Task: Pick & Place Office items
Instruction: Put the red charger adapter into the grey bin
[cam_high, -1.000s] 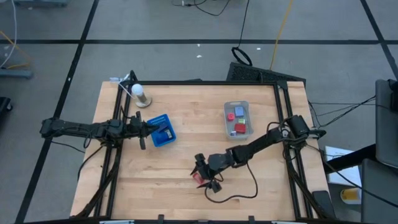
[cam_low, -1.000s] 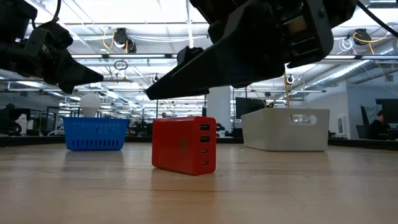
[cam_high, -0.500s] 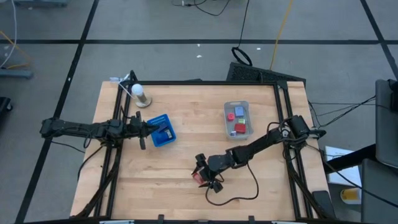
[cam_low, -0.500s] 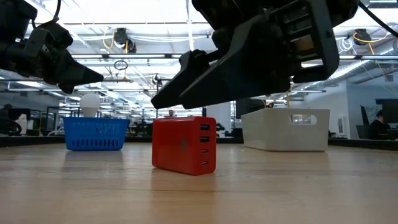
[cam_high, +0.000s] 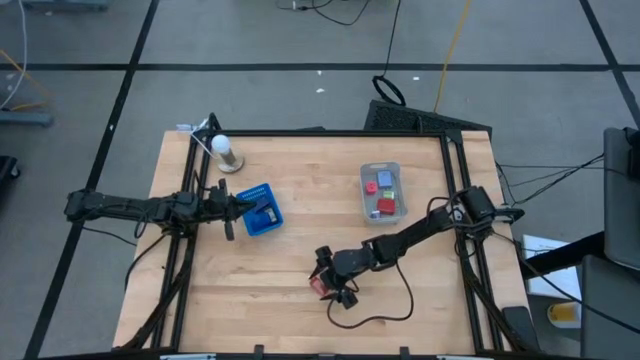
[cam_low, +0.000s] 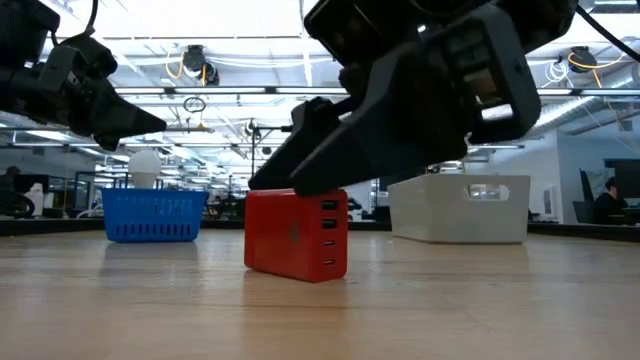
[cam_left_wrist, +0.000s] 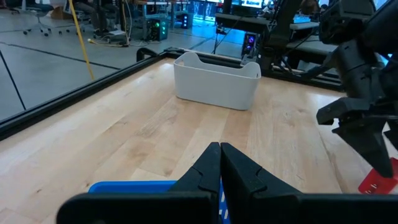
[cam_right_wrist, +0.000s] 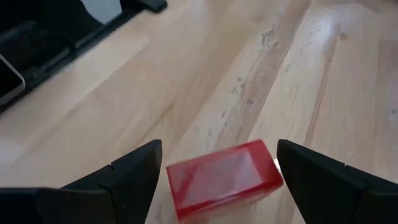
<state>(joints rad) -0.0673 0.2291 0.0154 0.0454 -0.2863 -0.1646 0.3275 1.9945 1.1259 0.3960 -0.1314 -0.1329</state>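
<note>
Low view, level with the worktop (cam_low: 520, 300): my right end effector (cam_low: 330, 165) has come down since a second ago. Then its dark fingers hung clear above the red charging block (cam_low: 296, 233); now their tips sit at the block's top edge, and I cannot tell from here whether they touch it. The block itself has not moved — it stands upright on the wood, its row of ports facing right.

From the right wrist view, my fingers are spread wide, one on each side of the red block (cam_right_wrist: 222, 178), with bare wood showing between each finger and the block. So nothing is gripped yet.

From above, the right end effector (cam_high: 327, 280) is at the near middle of the worktop, over the block (cam_high: 319, 286). The clear plastic bin (cam_high: 381, 168), already holding a few small red and purple pieces, sits well apart toward the far right. The blue basket (cam_high: 258, 209) lies left of centre, and my left end effector (cam_left_wrist: 219, 165) waits just at its rim, fingers pressed together, holding nothing — unchanged over the last second. A white bulb-shaped object (cam_high: 224, 150) stands near the far left corner.

My judgement: the descent puts me at the grasp stage. What remains is a little more lowering, closing on the block's sides, then a lift and carry to a container.
</note>
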